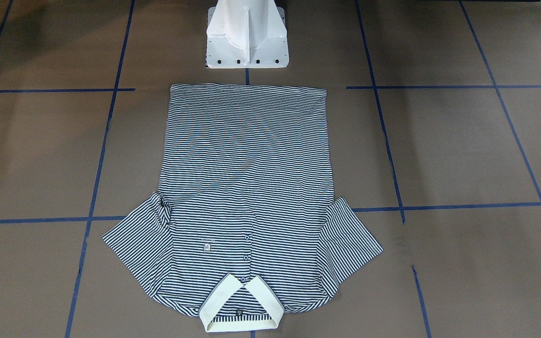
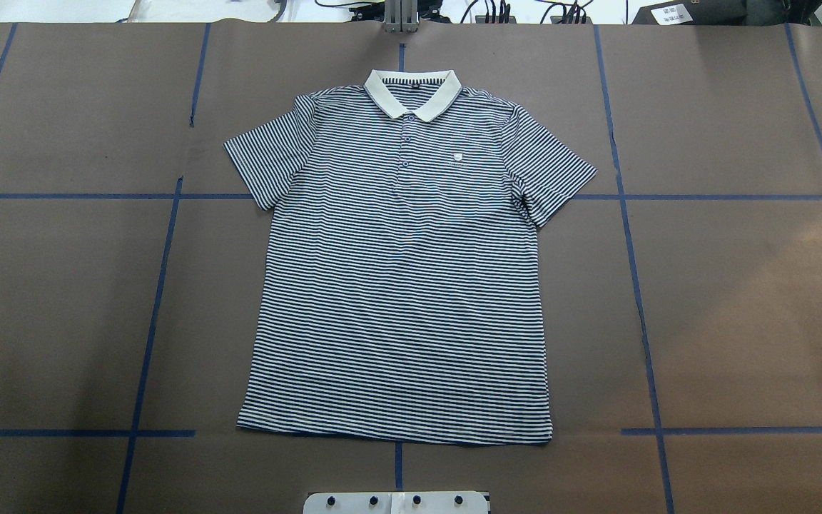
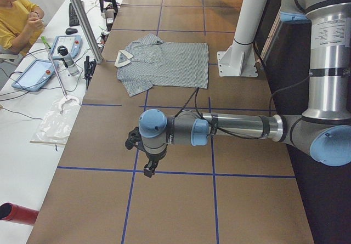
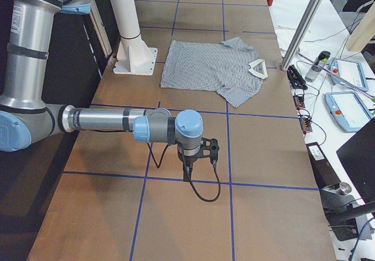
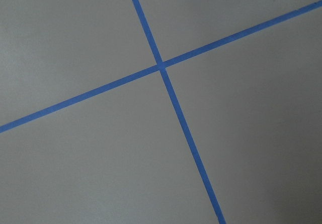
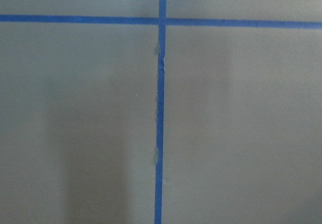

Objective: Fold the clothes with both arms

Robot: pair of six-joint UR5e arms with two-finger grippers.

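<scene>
Camera layout: four fixed views, two wrist views.
Overhead: behind the robot, facing forward and down, pedestal (image 2: 397,502) at 6 o'clock. Front-facing: across the bench (image 1: 463,150), steeply down, pedestal at 12 o'clock; both share the whole shirt (image 2: 400,285), turned end for end. Side views look along the bench from its ends, left arm (image 3: 241,126) near in one, right arm (image 4: 105,120) in the other, shirt far toward 12 o'clock. Wrist views: close over blue tape (image 5: 161,65) crossings.

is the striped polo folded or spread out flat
Spread flat, front up. The polo shirt lies full length on the table, sleeves out to the sides, collar and buttons showing, nothing doubled over.
</scene>
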